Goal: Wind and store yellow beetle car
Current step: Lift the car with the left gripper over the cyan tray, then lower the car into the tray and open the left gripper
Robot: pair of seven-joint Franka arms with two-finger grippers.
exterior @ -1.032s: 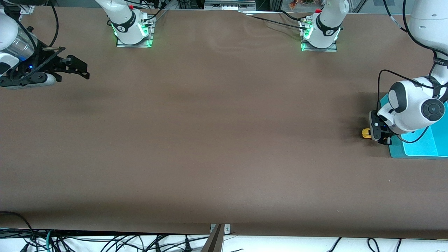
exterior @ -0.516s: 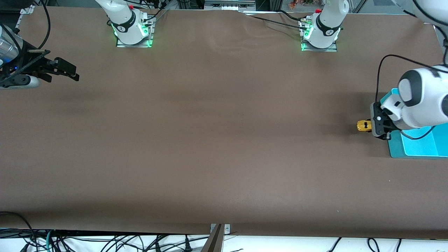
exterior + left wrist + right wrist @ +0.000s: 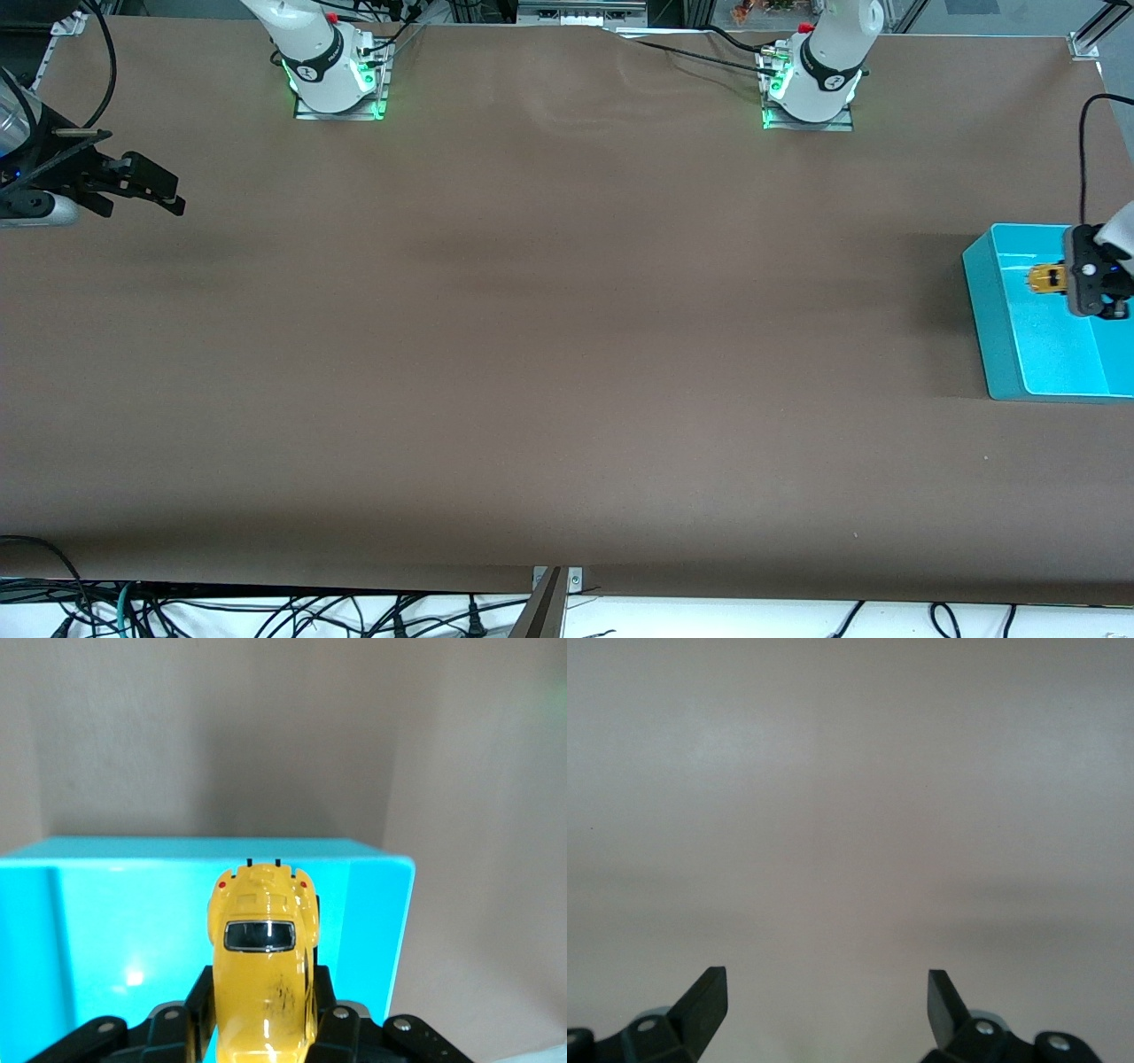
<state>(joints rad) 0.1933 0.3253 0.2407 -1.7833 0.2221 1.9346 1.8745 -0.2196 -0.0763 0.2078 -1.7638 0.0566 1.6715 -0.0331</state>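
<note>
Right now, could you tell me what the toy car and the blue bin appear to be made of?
The toy car, held in the left gripper, looks like glossy painted metal or hard plastic: sharp highlights. The blue bin seems smooth moulded plastic, with uniform colour and a soft glare spot.

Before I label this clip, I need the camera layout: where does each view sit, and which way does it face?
Front: high across the table, facing both arm bases.
Left wrist: on the left arm, looking past the left gripper at the yellow car over the blue bin.
Right wrist: over bare table, right gripper open.
Shared: car and bin, front and left wrist.
</note>
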